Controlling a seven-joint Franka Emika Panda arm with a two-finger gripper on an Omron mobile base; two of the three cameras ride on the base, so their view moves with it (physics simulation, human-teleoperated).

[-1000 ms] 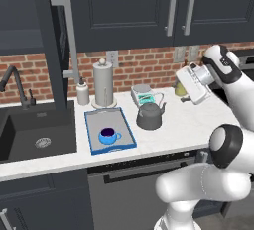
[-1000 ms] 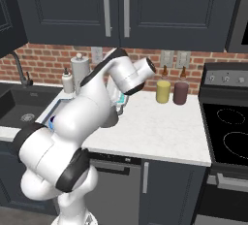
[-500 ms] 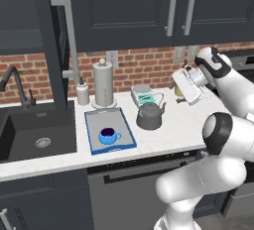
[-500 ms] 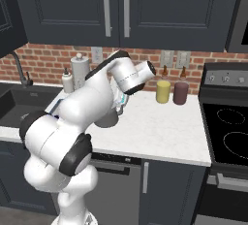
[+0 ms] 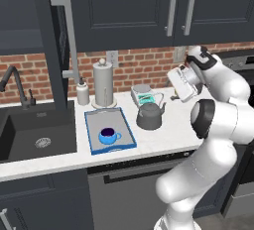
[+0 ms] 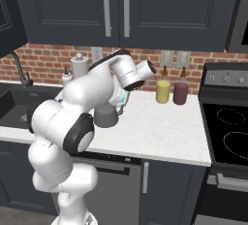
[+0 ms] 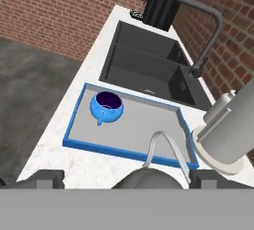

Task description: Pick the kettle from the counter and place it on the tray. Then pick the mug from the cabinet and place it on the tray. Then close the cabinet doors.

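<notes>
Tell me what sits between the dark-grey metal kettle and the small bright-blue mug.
In the hand view, only the tray's raised blue rim and bare grey tray floor separate the kettle from the mug.

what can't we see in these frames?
- Kettle: hand view, lower body hidden behind the gripper.
- Kettle, right base view: partly hidden behind the arm.
- Paper towel roll: hand view, top cut off at the right edge.
- Cabinet shelf: left base view, too dark.
</notes>
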